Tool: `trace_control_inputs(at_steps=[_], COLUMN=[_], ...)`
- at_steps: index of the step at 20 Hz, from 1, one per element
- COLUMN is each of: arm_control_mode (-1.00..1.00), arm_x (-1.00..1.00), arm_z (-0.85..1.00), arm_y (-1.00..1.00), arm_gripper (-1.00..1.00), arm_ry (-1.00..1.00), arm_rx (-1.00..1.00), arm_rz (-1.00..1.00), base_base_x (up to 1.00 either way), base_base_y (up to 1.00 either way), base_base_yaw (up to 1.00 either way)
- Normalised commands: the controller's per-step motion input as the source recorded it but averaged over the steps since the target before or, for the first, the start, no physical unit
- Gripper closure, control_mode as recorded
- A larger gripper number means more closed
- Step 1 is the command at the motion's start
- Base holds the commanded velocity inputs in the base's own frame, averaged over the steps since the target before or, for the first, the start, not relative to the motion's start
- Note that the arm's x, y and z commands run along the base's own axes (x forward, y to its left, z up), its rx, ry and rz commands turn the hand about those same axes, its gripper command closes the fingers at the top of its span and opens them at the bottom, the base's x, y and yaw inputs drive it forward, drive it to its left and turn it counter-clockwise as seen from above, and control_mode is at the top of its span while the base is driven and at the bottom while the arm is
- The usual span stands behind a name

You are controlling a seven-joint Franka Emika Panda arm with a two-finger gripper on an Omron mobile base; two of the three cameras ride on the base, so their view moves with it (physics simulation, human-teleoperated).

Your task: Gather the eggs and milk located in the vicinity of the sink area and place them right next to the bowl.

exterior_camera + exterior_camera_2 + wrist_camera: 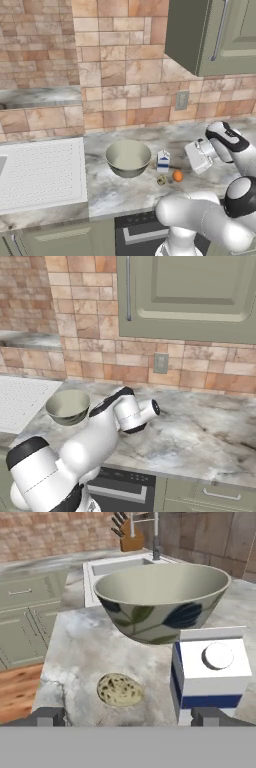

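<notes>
White milk carton (210, 672) and speckled egg (119, 689) sit just ahead of the wide-open, empty hand (128, 716).

A wide round pale grey-green bowl with a cream inside (67, 406) sits on the grey marbled stone counter (200, 436), with the ribbed white sink (20, 398) beyond it. The white arm's jaw tips are in view, so places relative to them can be told.
</notes>
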Motion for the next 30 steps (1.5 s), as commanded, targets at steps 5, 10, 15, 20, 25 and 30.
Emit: trace_control_inputs(at_steps=[5,10,15,20,25,30], arm_control_mode=[-1.00,-1.00,-1.00,-1.00,-1.00,-1.00], arm_x=[0.05,0.00,0.00,0.00,0.01,0.15], arm_z=[-0.10,-0.09,-0.07,-0.13,-0.22,-0.24], arm_y=[0.00,0.01,0.13,0.28,0.26,0.00], arm_gripper=[-1.00,-1.00,-1.00,-1.00,-1.00,-1.00], arm_ry=[0.04,0.07,0.02,0.00,0.00,0.00], arm_rx=[0.02,0.06,0.04,0.01,0.00,0.00], arm_rz=[-0.10,-0.17,-0.17,-0.12,-0.06,-0.01], base_base_x=[0.00,0.00,0.00,0.00,0.00,0.00], base_base_y=[0.00,0.00,0.00,0.00,0.00,0.00], base_base_yaw=[0.00,0.00,0.00,0.00,0.00,0.00])
